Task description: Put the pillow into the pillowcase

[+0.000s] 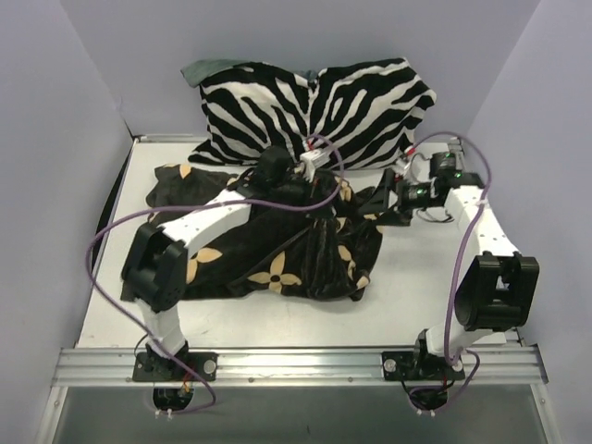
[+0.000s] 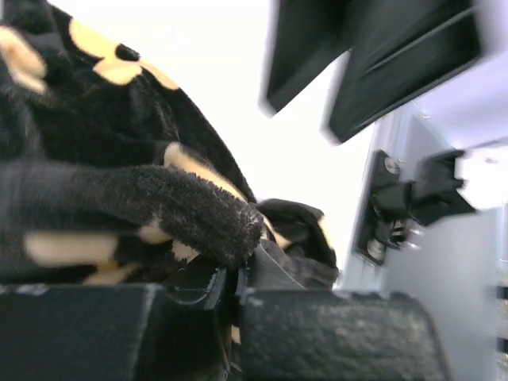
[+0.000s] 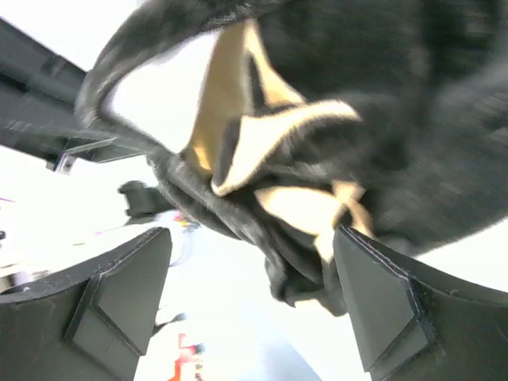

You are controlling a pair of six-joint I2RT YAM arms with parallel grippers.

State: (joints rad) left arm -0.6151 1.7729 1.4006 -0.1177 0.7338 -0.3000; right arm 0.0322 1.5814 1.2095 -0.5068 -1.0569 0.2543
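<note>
Two grippers work the pillowcase, which lies rumpled on the table just in front of the cushion. The pillow is that cushion, not yet inside the case.

Left: the left gripper, in front of the cushion's middle, is pressed together on a fold of the case. The fold sits near the fingertips, so a pull toward or away from the cushion could probably slip it free.

Right: the right gripper, in front of the cushion's right end, stands spread with a bunched edge of the case hanging between its fingers. Closing here risks catching both layers at once and pinching the mouth shut, or catching only a loose tuft.

Views: the top view alone gives the case's full spread and its place before the cushion, but the wrists hide both sets of fingertips. The left wrist view alone shows the pinch. The right wrist view alone shows the fabric within the open gap.
</note>
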